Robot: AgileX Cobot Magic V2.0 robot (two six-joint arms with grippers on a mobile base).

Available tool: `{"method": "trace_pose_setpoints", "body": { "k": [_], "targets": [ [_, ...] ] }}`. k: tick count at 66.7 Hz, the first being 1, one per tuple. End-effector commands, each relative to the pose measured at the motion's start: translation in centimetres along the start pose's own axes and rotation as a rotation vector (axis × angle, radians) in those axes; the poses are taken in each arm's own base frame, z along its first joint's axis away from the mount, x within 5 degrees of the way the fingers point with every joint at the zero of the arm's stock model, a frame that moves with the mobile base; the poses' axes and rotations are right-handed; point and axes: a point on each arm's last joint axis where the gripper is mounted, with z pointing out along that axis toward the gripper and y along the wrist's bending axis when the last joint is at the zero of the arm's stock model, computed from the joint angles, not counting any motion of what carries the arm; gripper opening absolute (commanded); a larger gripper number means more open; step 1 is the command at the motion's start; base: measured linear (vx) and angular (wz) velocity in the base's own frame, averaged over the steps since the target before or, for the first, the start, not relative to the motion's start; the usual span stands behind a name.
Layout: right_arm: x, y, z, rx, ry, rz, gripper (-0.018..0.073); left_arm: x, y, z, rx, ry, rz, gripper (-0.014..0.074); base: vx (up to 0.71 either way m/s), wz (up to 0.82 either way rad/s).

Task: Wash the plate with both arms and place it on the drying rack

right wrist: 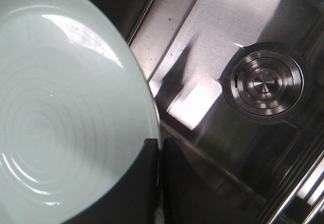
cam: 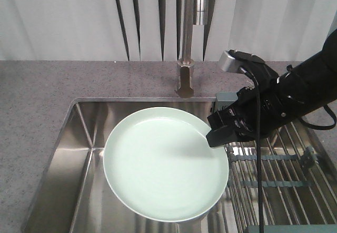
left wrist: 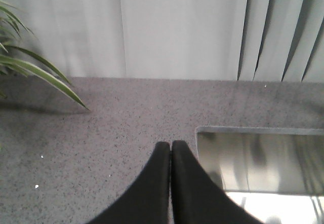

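We see our black left hand with fingers pressed together above the speckled grey stone desk, the round pale mint-green glossy plate held over the steel sink basin, our black right hand clamped on its right rim, the steel-rod drying rack just beside

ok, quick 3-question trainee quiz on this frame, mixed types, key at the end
1. True or false: the left gripper is holding the plate.
2. Where is the plate? A) on the drying rack B) held over the sink C) stacked on another plate
3. Fill in: the right gripper clamps the plate by its ____.
Key: 1 false, it is shut on nothing above the countertop; 2 B; 3 rim.
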Motion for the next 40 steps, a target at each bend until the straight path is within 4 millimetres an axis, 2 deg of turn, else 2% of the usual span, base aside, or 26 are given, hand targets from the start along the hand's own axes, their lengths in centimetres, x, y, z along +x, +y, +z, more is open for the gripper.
{"method": "trace_pose_setpoints", "body": {
  "k": [1,12,21,28,40],
  "targets": [
    [-0.5,1.2,-1.7,-0.025,-0.084,-0.023,-0.0008,-1.3,-0.1,0.9,0.010,-0.049,-0.010,-0.0006,0.00,0.00],
    [-0.5,1.2,-1.7,-0.025,-0.084,-0.023,-0.0008,-0.8,-0.1,2.5,0.005,0.030,-0.010,-0.0003,0.00,0.00],
    [-0.5,1.2,-1.7,-0.025,-0.084,-0.023,-0.0008,-0.5,-0.1,3.7,0.002,0.089,-0.005,0.0056,0.00,0.00],
    [-0.5,1.2,-1.7,-0.025,-0.084,-0.023,-0.0008,-0.6,-0.1,4.6,0.002,0.145,0.019,0.0163,0.00,0.00],
    [-0.5,1.2,-1.7,-0.025,-0.084,-0.023,-0.0008,-1.4,-0.2,6.3,0.004,0.250,0.046,0.0424,0.00,0.00]
  ]
}}
